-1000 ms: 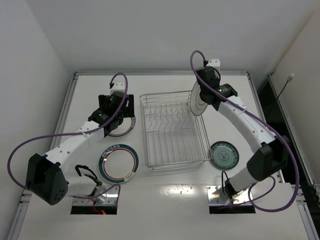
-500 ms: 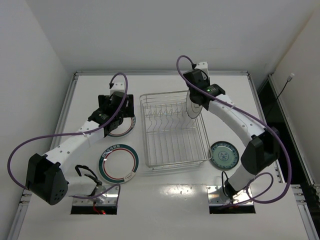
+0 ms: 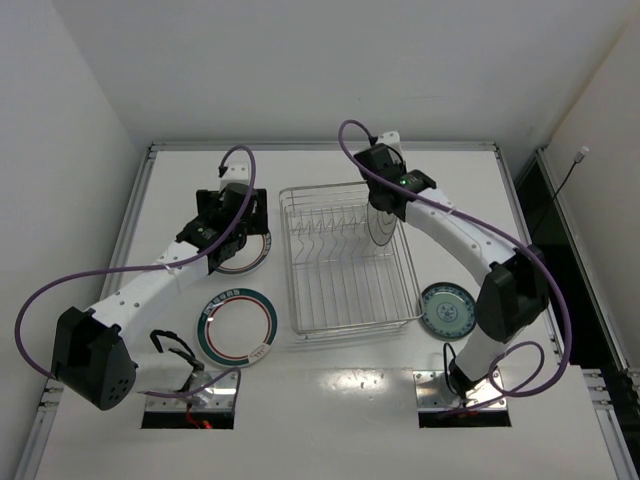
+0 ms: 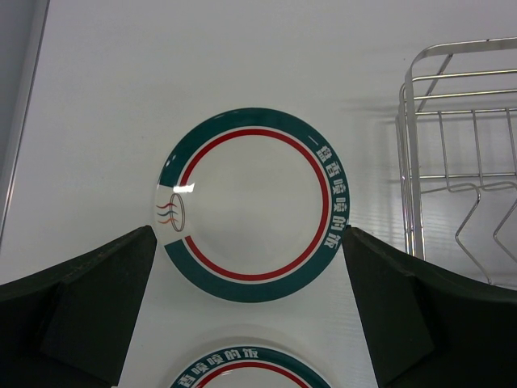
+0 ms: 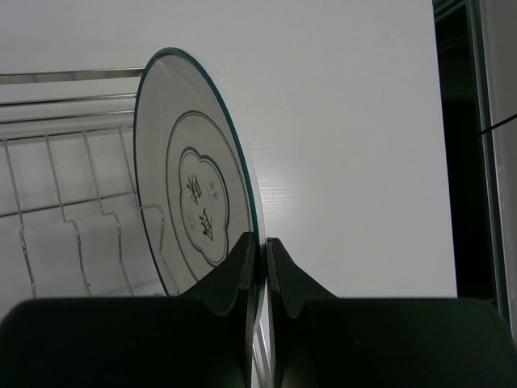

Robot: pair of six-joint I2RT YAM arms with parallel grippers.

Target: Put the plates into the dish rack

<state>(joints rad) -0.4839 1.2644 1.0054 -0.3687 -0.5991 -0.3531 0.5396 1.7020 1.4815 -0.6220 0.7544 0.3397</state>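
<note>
My right gripper [image 3: 384, 205] [image 5: 260, 242] is shut on the rim of a white plate with a thin dark rim [image 3: 381, 228] [image 5: 194, 206]. It holds the plate on edge over the far right part of the dish rack [image 3: 345, 262] [image 5: 56, 153]. My left gripper [image 3: 237, 230] [image 4: 249, 242] hangs open above a teal-and-red ringed plate [image 3: 257, 256] [image 4: 254, 204] lying flat left of the rack, with a finger on either side of it. A second ringed plate [image 3: 237, 327] [image 4: 250, 368] lies nearer the arm bases. A small teal-green plate [image 3: 448, 308] lies right of the rack.
The rack's upright tines [image 3: 335, 235] run across its far half. Metal rails edge the table at left [image 3: 130, 215] and right [image 3: 520, 200]. Purple cables [image 3: 240, 155] loop off both arms.
My right arm has carried the dark-rimmed plate a little leftward and down, over the rack's far right corner. The left arm has not moved.
</note>
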